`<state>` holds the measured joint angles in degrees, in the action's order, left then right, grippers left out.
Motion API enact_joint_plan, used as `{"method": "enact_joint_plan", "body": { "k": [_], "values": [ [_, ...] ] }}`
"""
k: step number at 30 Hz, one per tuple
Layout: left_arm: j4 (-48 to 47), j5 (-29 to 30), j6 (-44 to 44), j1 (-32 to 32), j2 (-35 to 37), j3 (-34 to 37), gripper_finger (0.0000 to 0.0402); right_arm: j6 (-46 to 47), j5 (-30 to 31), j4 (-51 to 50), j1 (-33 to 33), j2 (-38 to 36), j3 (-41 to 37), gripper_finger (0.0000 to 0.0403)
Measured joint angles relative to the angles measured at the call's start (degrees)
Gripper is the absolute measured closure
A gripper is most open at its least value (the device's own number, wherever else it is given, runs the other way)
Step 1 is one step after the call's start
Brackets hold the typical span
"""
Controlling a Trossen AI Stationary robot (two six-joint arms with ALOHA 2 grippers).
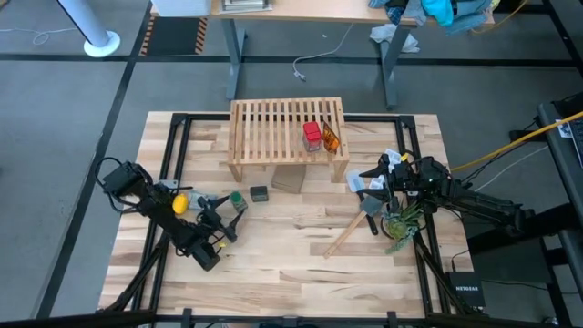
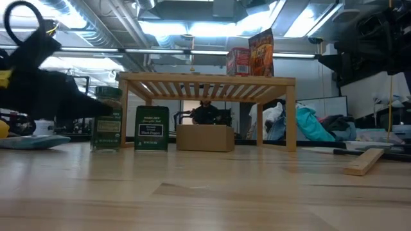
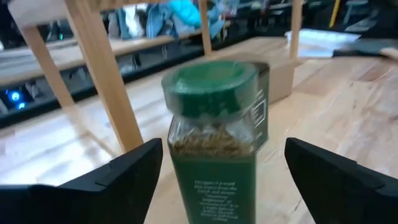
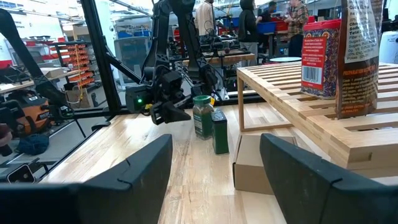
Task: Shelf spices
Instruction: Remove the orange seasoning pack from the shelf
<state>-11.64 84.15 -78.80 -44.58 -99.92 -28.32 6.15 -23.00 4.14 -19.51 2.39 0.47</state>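
Observation:
The light-wood shelf (image 1: 287, 132) stands at the table's far middle. On its slatted top stand the red jar (image 1: 312, 135) and the orange packet (image 1: 330, 138), also seen in the low view as red jar (image 2: 237, 62) and packet (image 2: 261, 52). The green round jar (image 3: 214, 143) stands upright on the table in front of the shelf's left leg, with the dark box-like jar (image 1: 259, 193) just to its right. My left gripper (image 1: 230, 211) is open, its fingers either side of the green jar and apart from it. My right gripper (image 4: 216, 142) is open and waits right of the shelf.
A small cardboard box (image 1: 287, 179) sits on the table under the shelf's near edge. A wooden stick (image 1: 346, 237) lies slanting on the right half, beside a small green plant (image 1: 401, 221). Bare planks stretch along the near edge.

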Motion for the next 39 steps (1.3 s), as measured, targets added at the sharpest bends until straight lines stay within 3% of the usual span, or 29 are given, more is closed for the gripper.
{"method": "enact_joint_plan", "body": {
  "k": [10, 19, 25, 32, 39],
  "values": [
    [-8.9, 1.2, 2.5, -2.3, 9.5, 0.0, 0.0068, 0.0, 0.0, 0.0, 0.0, 0.0, 0.0, 0.0152],
    [-8.7, 1.2, 22.0, -2.3, 23.6, -2.8, 0.0068, 0.0, 0.0, 0.0, 0.0, 0.0, 0.0, 0.0152],
    [-7.6, 0.8, 27.9, -2.3, 30.9, -6.1, 0.0068, 0.0, 0.0, 0.0, 0.0, 0.0, 0.0, 0.0152],
    [2.3, 0.5, 33.4, -2.3, 33.2, -6.9, 0.0068, 0.0, 0.0, 0.0, 0.0, 0.0, 0.0, 0.0152],
    [5.3, 0.5, 40.7, -2.3, 33.2, -6.8, 0.0068, 0.0, 1.1, 1.6, 0.0, 0.0, 0.0, 0.0152]
  ]
}}
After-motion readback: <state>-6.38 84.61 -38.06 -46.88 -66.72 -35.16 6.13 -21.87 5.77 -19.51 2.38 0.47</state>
